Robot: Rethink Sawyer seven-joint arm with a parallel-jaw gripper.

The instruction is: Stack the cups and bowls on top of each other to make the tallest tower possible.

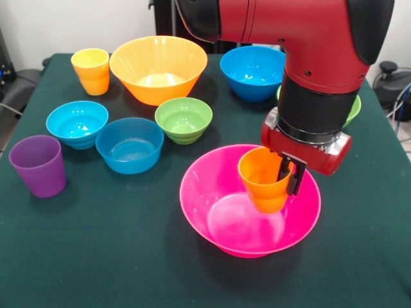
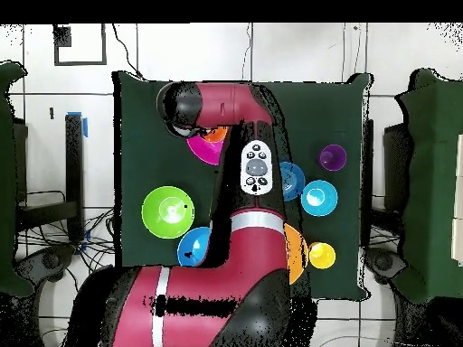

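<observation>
Three cups: one yellow, one purple, one orange. Seven bowls: one large orange, one large pink, one medium blue, one medium green mostly hidden, one small green, one small cyan, one small blue.

In the front view, the medium green bowl at about two o'clock is almost wholly covered by the arm; only a sliver of rim is seen. The arm itself is cut off by the top edge. One finger of the end effector is hidden inside the orange cup. In the overhead view, the pink bowl and large orange bowl are mostly masked by the arm, and the small green bowl cannot be found.
</observation>
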